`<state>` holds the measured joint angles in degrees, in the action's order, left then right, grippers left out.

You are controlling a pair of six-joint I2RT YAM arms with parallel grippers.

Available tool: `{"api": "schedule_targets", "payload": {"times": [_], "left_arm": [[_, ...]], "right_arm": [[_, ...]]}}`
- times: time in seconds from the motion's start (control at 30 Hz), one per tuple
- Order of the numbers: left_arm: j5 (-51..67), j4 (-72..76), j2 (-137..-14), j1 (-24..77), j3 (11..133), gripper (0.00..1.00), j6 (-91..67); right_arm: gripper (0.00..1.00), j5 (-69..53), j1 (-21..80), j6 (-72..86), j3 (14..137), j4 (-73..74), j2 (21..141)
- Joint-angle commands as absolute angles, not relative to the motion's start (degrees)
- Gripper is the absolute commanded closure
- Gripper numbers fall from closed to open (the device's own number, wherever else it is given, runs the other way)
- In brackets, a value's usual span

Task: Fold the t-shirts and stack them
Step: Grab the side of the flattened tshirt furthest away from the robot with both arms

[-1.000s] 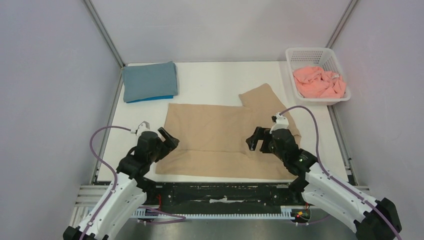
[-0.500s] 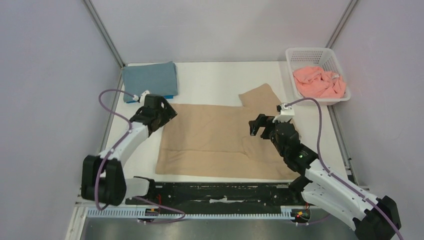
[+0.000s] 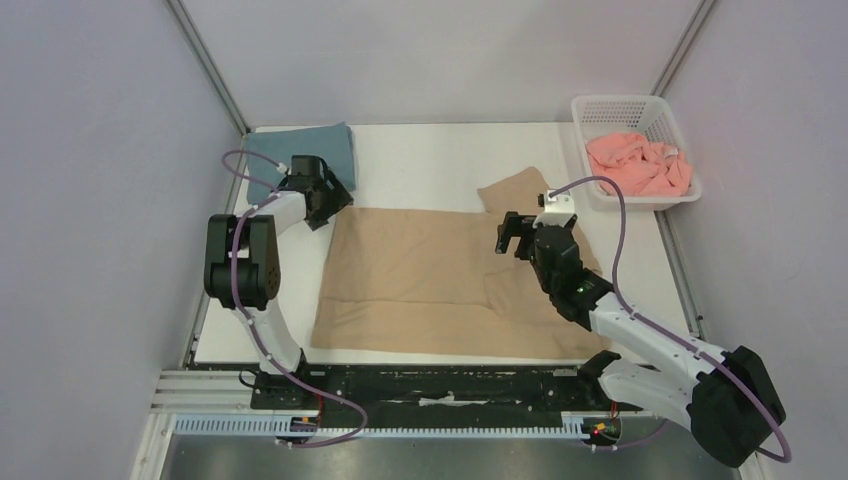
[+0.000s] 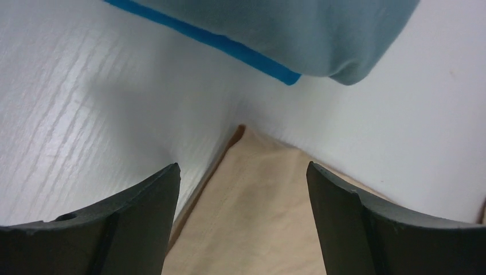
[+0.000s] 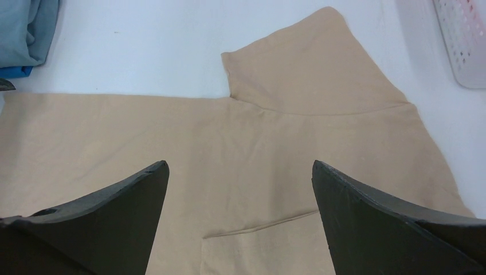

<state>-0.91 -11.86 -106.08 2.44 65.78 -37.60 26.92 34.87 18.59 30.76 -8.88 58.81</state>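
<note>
Tan t-shirt (image 3: 430, 285) lies spread flat at centre frame, its fold apparently not yet begun. The left gripper (image 4: 242, 169), jaws spread, hovers over its upper-left corner; the right gripper (image 5: 240, 163), likewise spread and empty, above the sleeve. Next, both likely must drop and pinch that far edge. No writing is legible.

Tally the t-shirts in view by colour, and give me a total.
Tan cotton t-shirt, spread flat: 1
Slate-blue folded t-shirt: 1
Bright blue folded t-shirt beneath it: 1
Salmon-pink crumpled t-shirt in white slatted plastic basket: 1
Total: 4
</note>
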Motion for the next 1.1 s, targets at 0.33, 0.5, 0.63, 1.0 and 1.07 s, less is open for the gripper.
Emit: {"api": "schedule_targets", "payload": {"times": [0.33, 0.5, 0.63, 1.0, 1.07], "left_arm": [[6.19, -10.46, -114.18, 2.64, 71.48, 0.25, -35.37], [4.55, -12.52, -115.86, 2.71, 72.38, 0.36, -35.67], [3.26, -13.79, -115.87, 3.22, 71.98, 0.45, -35.32], [-5.89, -24.59, -118.09, 6.89, 77.63, 0.58, -32.12], [-7.80, -26.94, -118.94, 7.92, 79.44, 0.61, -31.54]], "right_arm": [[0.02, 21.79, 34.06, 35.17, 16.68, -9.32, 45.66], [0.02, 20.44, 34.10, 35.67, 16.10, -9.89, 44.35], [0.02, 22.90, 34.09, 31.67, 20.61, -8.61, 47.87], [0.02, 30.48, 32.36, 23.88, 32.77, -6.23, 59.58], [0.02, 30.22, 30.56, 23.35, 34.11, -6.63, 61.03]]}}
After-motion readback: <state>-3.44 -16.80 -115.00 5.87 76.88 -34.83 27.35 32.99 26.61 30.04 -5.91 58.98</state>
